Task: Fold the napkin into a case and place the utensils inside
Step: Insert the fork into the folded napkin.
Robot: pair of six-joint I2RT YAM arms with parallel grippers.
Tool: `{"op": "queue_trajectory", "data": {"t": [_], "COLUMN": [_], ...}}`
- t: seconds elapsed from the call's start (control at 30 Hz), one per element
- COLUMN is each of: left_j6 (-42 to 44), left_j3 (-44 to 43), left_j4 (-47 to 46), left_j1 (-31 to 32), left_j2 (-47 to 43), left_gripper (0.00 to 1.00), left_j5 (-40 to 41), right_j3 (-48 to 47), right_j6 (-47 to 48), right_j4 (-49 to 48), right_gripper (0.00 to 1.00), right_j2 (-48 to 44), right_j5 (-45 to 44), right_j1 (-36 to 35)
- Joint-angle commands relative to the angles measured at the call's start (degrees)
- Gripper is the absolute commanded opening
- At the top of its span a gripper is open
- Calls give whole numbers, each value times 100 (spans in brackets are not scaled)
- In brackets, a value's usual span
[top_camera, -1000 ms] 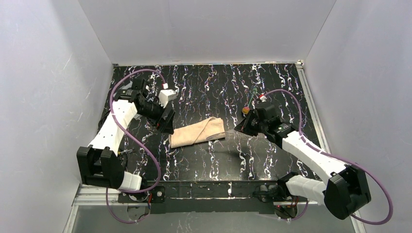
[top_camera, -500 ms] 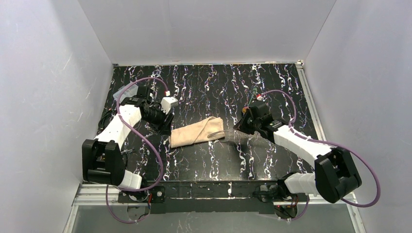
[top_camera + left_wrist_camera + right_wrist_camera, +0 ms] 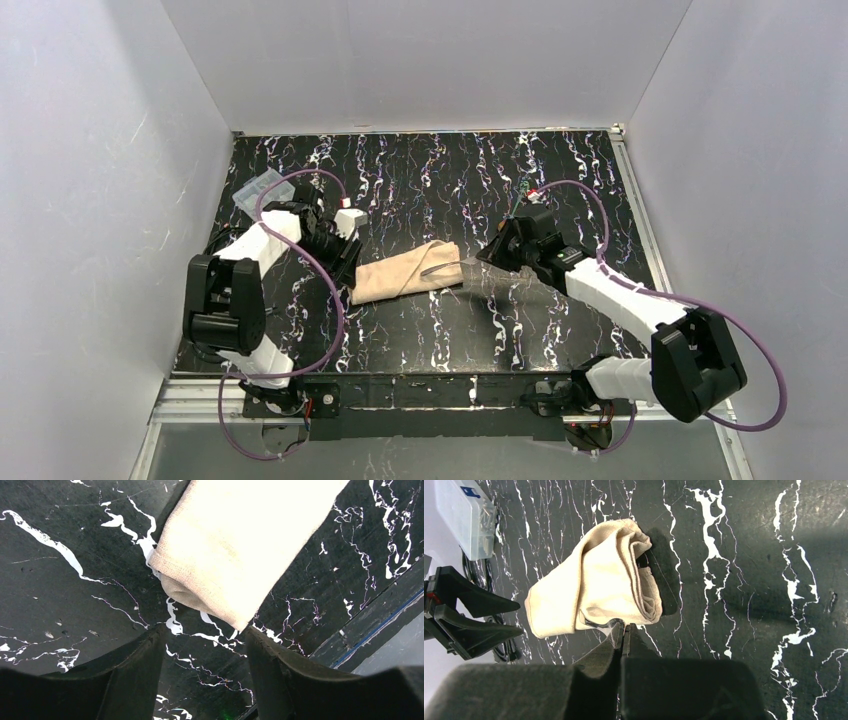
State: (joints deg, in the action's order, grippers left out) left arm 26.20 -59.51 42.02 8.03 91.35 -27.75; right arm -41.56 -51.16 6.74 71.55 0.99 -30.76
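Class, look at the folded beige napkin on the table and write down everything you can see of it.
The napkin is plain tan-beige woven cloth, folded into a narrow layered pouch. It lies flat and slantwise on the black marbled table. Its stacked layers show at the right end, where a thin utensil, seemingly held by the shut right tool, reaches onto it. The open left tool sits just off its rounded left end, not touching.

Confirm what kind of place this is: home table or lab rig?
Looks like an enclosed robot test cell, not a home: plain white walls box in a black marbled table, and the cabled left arm and right arm are bolted to a metal rail at its near edge.
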Motion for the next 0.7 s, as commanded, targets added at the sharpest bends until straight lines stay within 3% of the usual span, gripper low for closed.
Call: {"op": "queue_trajectory", "data": {"t": [0.0, 0.67], "left_j6": [-215, -501], "left_j3": [-33, -7], "left_j4": [21, -145], "left_j1": [-21, -21], "left_j2": [79, 700], "left_gripper": [56, 45], "left_j5": [66, 191], "right_j3": [-327, -306], "right_j6": [55, 137], "right_j4": [-370, -741], "right_gripper": [1, 1], "right_j2": [227, 739], "right_j5": [67, 195], "right_j1": [9, 42]}}
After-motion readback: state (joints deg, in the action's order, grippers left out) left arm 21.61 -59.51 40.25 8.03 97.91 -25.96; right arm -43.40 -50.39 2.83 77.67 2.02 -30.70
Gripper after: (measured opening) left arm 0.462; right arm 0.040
